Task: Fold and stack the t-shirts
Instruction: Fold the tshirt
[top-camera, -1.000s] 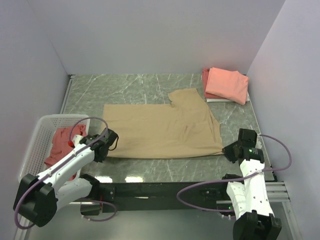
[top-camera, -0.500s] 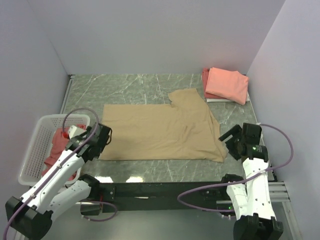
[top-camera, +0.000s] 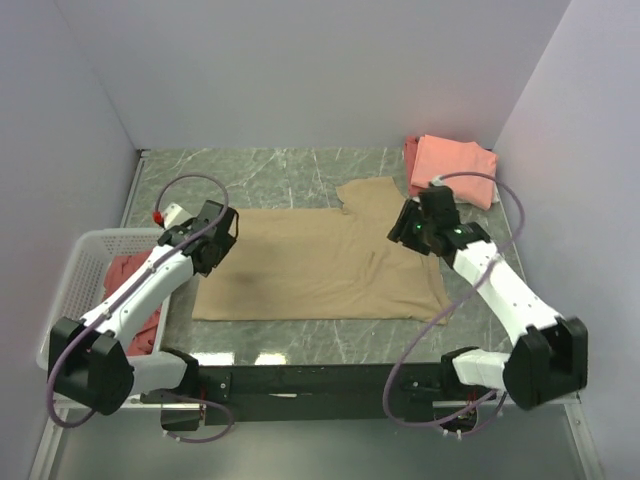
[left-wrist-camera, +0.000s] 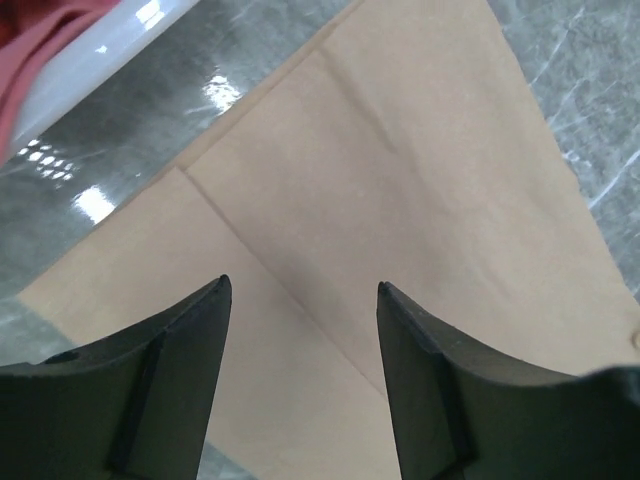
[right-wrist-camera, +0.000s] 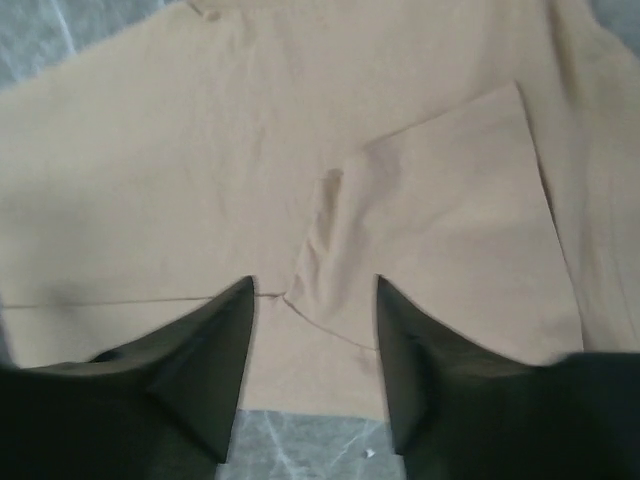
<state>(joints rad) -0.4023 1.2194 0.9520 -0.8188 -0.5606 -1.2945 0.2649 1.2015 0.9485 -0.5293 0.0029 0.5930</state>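
- You have the tan t-shirt (top-camera: 320, 270) lying flat at the middle of the bench (top-camera: 290, 172).
- Your left claw (left-wrist-camera: 300, 290) hangs over the shirt's 9 o'clock edge, fingers apart and empty.
- Your right claw (right-wrist-camera: 313, 285) hangs over its 2 o'clock part, fingers likewise apart and empty.
- The folded salmon-pink t-shirt (top-camera: 455, 168) lies at 1 o'clock.
- The dusty red t-shirt (top-camera: 128, 285) sits in the white basket (top-camera: 72, 275) at 8 o'clock.

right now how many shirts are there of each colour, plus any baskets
tan t-shirt: 1
salmon-pink t-shirt: 1
dusty red t-shirt, edge showing under the pink one: 1
white basket: 1
dusty red bundle in it: 1, number of shirts unclear
total: 5 things, at least 4 of them garments
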